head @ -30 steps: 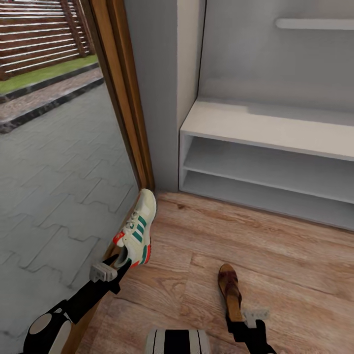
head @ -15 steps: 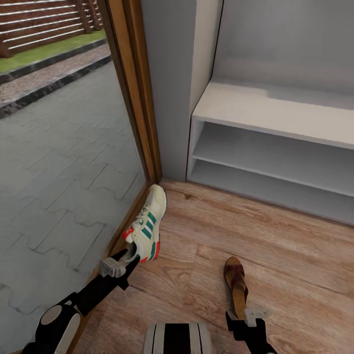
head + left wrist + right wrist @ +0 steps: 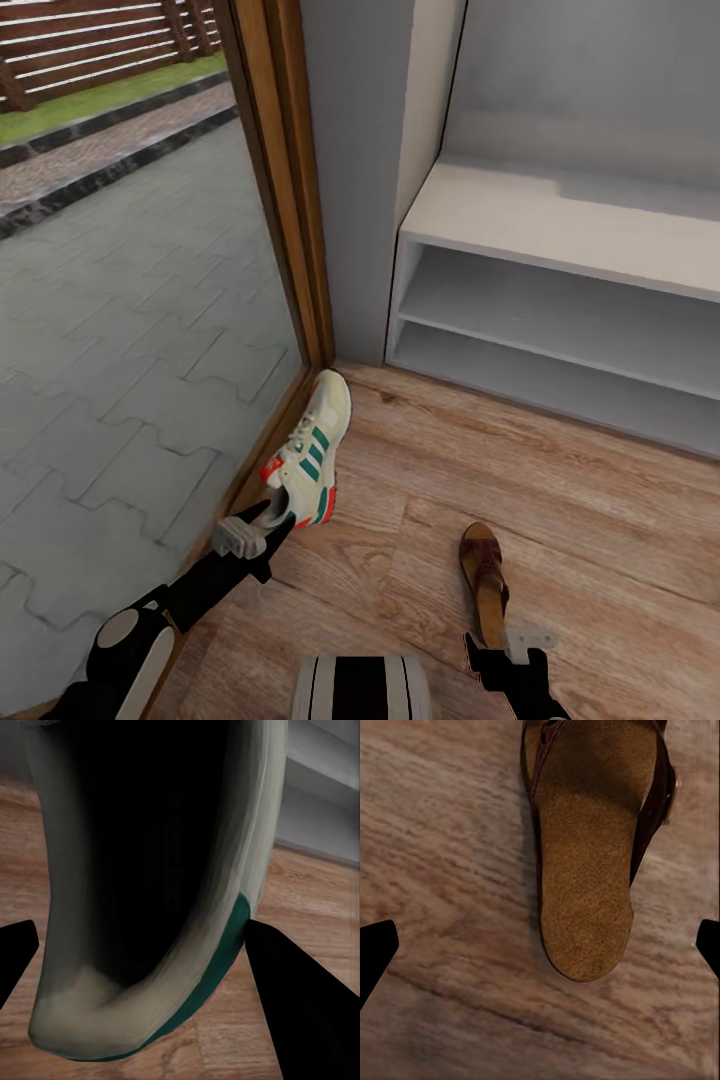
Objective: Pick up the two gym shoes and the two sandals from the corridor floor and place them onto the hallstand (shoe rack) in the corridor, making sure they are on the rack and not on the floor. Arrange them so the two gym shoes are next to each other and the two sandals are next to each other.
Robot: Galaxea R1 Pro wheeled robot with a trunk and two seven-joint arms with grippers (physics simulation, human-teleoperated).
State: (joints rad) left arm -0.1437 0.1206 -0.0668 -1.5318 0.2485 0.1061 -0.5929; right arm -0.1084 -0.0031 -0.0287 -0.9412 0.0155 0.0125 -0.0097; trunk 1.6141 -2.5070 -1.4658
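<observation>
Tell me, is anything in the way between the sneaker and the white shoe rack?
Nothing visible blocks it. The sneaker hangs off the floor by the wooden door frame with its heel in the left hand. Bare wood floor runs from below it to the shoe rack. The sandal lies off to the side.

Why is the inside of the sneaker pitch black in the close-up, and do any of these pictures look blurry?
Left wrist view: the gym shoe sits very close, its opening unlit and black, its edges soft. Right wrist view: the sandal has an evenly lit, grainy footbed and a thin shadow on the corridor floor. Head view: slightly soft throughout, no glare.
</observation>
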